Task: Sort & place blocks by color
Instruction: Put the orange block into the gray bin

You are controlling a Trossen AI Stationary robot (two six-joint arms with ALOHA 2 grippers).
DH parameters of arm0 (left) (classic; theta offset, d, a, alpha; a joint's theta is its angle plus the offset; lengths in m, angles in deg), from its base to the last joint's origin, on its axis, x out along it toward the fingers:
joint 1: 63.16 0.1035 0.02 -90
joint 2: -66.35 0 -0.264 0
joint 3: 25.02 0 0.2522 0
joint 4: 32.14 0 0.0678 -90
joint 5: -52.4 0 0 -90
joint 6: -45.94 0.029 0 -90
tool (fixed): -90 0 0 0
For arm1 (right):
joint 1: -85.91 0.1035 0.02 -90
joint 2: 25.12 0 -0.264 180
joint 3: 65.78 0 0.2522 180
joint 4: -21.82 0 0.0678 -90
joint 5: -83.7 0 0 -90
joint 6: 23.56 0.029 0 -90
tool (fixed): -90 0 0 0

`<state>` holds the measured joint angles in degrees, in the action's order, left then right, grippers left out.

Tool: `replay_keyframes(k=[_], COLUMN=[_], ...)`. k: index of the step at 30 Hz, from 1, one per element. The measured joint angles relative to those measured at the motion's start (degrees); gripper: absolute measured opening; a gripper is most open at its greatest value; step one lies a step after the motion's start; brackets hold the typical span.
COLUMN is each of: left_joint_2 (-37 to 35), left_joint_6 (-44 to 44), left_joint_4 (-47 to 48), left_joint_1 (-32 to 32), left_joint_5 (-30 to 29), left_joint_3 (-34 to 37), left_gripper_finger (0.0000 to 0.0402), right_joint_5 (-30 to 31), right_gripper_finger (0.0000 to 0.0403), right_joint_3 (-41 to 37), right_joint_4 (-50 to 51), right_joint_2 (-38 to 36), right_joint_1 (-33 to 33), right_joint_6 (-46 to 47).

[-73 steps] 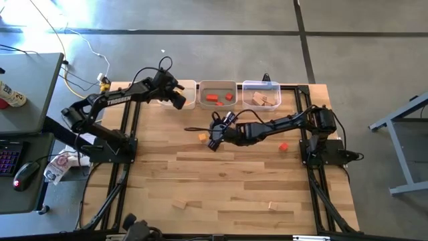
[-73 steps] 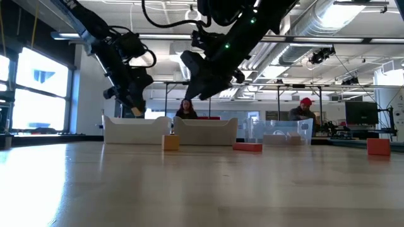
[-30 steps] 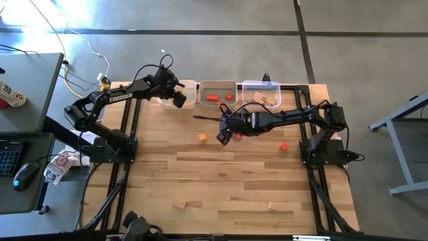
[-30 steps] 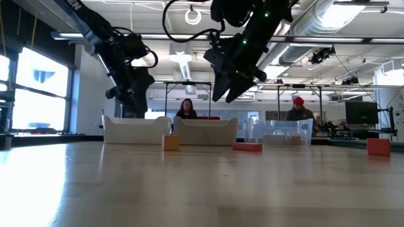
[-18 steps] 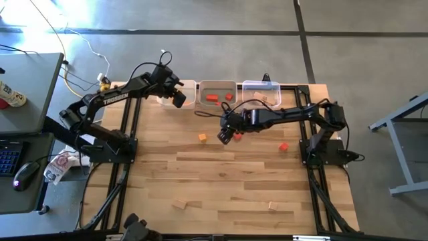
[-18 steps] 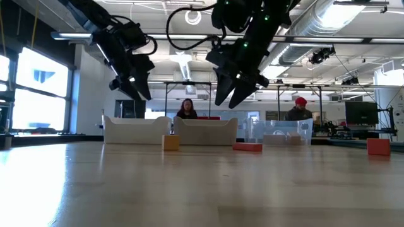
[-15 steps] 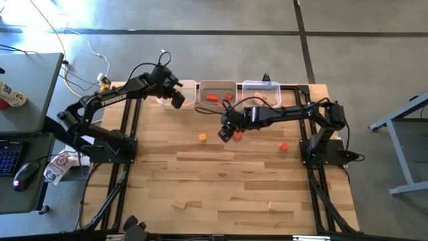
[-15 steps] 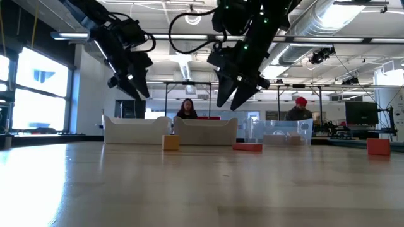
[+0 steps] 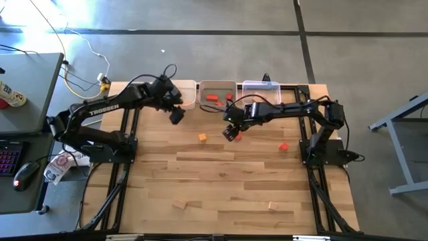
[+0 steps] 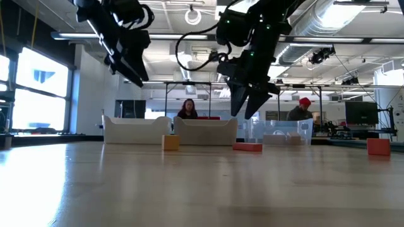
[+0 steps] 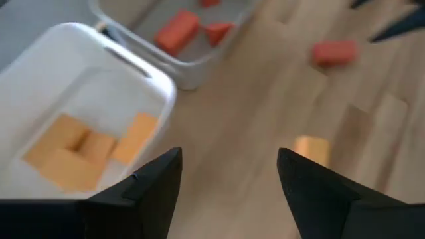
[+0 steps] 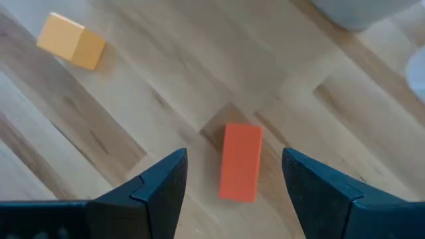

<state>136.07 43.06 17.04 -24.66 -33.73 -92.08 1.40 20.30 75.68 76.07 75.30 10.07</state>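
three bins (image 9: 218, 93), five loose blocks (image 9: 202, 137) on the table, perhaps more binned.

Three plastic bins (image 9: 217, 93) line the wooden counter's (image 9: 221, 181) far edge; two people (image 10: 187, 109) sit in the room beyond.

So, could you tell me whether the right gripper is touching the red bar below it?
Apart. In the low view the right gripper hangs clear above the red bar on the table, background showing between them.
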Motion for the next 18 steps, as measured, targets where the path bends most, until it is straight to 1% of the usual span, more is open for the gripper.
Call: replay_keyframes(k=[3,9,15,18], left_joint_2=[-0.4,-0.4,-0.4,-0.4], left_joint_6=[-0.1,0.0,-0.1,-0.1], left_joint_4=[0.9,3.2,3.9,3.9], left_joint_1=[-3.4,-8.6,-11.9,-13.0], left_joint_5=[0.0,0.0,0.0,0.0], left_joint_3=[0.0,0.0,0.0,0.0], left_gripper_finger=[0.0234,0.0234,0.0234,0.0234], right_joint_5=[-0.7,-0.2,-2.2,-2.2], right_gripper_finger=[0.0232,0.0232,0.0232,0.0232], right_joint_3=[0.0,-0.1,-0.1,-0.1], right_joint_4=[0.4,0.6,0.9,1.1], right_joint_2=[1.3,3.9,6.2,7.4], right_joint_1=[0.0,0.0,0.0,0.0], right_joint_6=[0.0,0.0,0.3,0.5])
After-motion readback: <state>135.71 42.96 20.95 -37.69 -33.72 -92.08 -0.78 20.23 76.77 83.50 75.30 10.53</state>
